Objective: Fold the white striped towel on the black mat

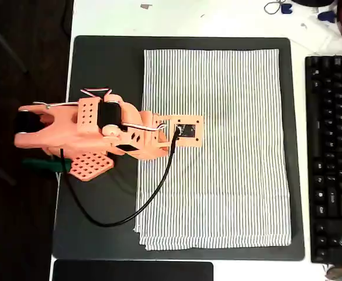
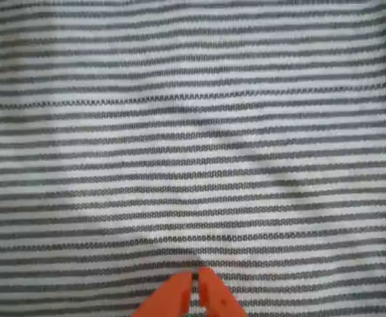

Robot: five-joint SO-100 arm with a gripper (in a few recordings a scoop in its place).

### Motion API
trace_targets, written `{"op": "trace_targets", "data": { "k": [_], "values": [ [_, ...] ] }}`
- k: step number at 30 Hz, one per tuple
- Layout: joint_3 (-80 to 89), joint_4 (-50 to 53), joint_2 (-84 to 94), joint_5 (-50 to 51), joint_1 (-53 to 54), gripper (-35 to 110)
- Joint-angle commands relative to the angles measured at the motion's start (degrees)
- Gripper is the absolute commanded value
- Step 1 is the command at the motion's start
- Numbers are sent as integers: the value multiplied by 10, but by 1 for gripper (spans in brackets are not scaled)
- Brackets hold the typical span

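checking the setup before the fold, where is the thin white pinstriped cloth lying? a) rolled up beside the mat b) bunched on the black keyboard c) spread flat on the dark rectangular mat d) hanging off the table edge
c: the thin white pinstriped towel lies spread flat within the flat black rectangular mat, mat border showing on all sides.

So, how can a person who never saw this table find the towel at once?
Find the big black mat on the white table, left of the black keyboard in the overhead view. The towel lies flat on it, covering the mat's right part. It is the only white cloth, with thin grey stripes.
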Motion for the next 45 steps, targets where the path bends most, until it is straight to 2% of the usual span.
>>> {"op": "trace_targets", "data": {
  "k": [1, 12, 31, 45],
  "values": [
    [8, -14, -11, -7, 4, 0],
    [-38, -32, -70, 14, -32, 0],
    [-164, -119, -247, 176, -225, 0],
    [-346, -119, -469, 322, -391, 0]
  ]
}}
